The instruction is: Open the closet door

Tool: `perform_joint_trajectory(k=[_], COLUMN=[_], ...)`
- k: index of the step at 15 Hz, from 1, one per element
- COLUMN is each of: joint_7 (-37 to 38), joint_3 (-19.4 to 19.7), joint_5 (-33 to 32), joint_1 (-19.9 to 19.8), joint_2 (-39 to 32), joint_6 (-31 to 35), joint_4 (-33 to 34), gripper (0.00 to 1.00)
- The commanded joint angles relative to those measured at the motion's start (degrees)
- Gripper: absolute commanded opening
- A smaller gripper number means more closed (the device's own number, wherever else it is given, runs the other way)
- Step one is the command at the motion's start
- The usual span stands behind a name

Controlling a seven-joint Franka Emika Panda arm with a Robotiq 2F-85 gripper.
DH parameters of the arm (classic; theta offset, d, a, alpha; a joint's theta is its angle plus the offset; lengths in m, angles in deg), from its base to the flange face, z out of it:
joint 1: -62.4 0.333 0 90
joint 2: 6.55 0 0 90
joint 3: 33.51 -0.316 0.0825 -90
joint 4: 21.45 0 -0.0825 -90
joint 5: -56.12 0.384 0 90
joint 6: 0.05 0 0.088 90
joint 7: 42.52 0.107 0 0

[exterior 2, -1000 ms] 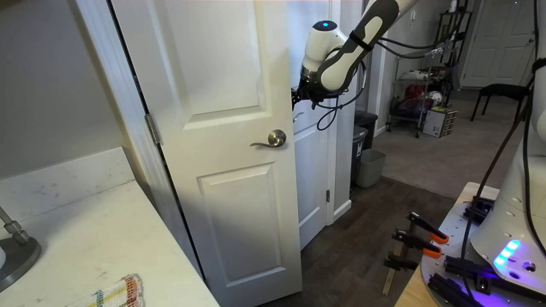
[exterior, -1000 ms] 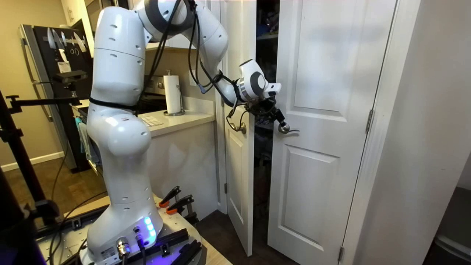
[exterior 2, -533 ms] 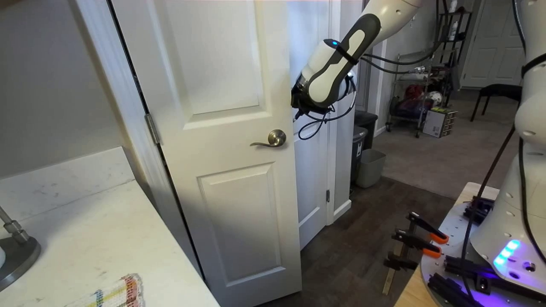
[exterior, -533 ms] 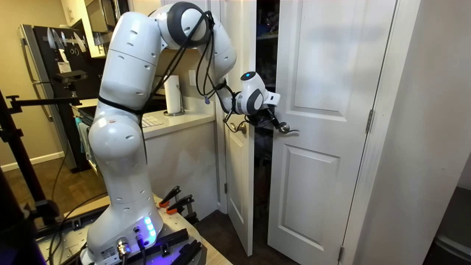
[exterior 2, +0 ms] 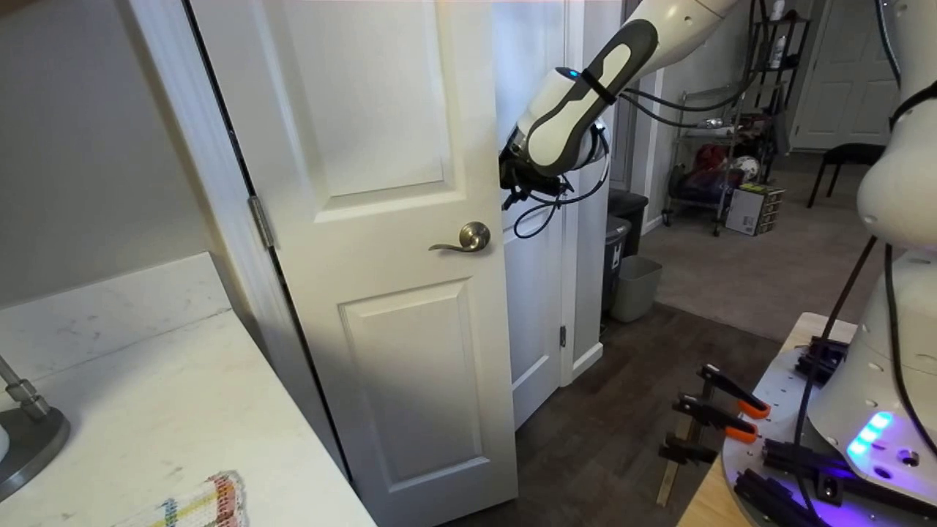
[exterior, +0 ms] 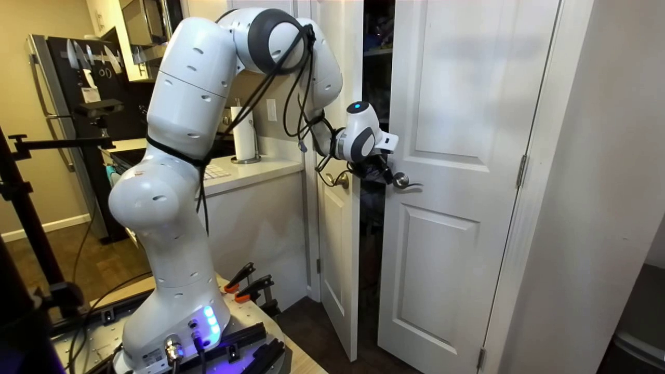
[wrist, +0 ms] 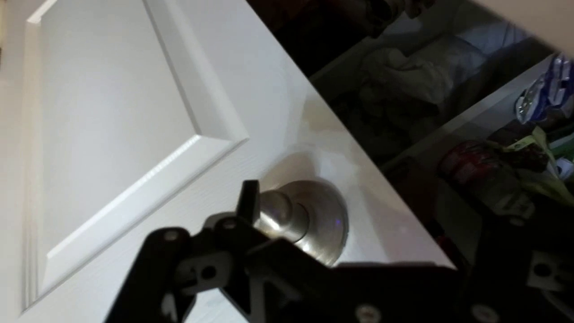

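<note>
The arm [exterior: 179,114] rises from a table [exterior: 305,360], with clamps [exterior 2: 710,411] at the table's edge near its foot. It brings the gripper [exterior: 388,175] to the handle [wrist: 322,216] of a white leaf [exterior: 452,189], hinged on its right edge in an exterior view. The gripper is open: in the wrist view its fingers stand wide apart, and one fingertip [wrist: 249,202] overlaps the handle; whether it touches cannot be told. Just beside this leaf stands the closet door [exterior 2: 388,249], ajar, with a hinge [exterior 2: 261,221] on its left edge and a lever [exterior 2: 472,237] near its right; in an exterior view its free edge hides part of the gripper. Through the gap shows the dark closet, with a shelf [wrist: 480,114], a blue packet [wrist: 546,92] and goods too dim to name.
</note>
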Motion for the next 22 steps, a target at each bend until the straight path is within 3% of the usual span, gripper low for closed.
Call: perform_joint_trajectory(k=[1,9,12,13,16,17,18,19,22], joint_7=[-1.25,-5.35,-4.87,-11.16,-14.31,-9.89,-9.89,-13.84,-13.2], joint_3=[4.27,0.43,0.73,9.26,17.31,14.95,16.59,21.76,25.96], joint_5=[0.83,3.01,2.3,11.5,14.3,8.29,7.67,11.95,10.81], joint_1=[2.81,1.81,2.67,11.61,18.83,16.03,17.6,22.94,26.82], joint_2=[5.54,7.04,7.53,9.76,11.44,11.62,12.26,13.03,13.47], joint_6=[-4.15,-6.19,-8.78,-9.94,-14.14,-15.53,-16.61,-17.43,-18.98], joint_4=[-1.98,-2.05,-2.08,-2.64,-2.75,-2.85,-2.97,-3.03,-2.82], gripper=[1.0,1.0,1.0,1.0,1.0,1.0,1.0,1.0,1.0])
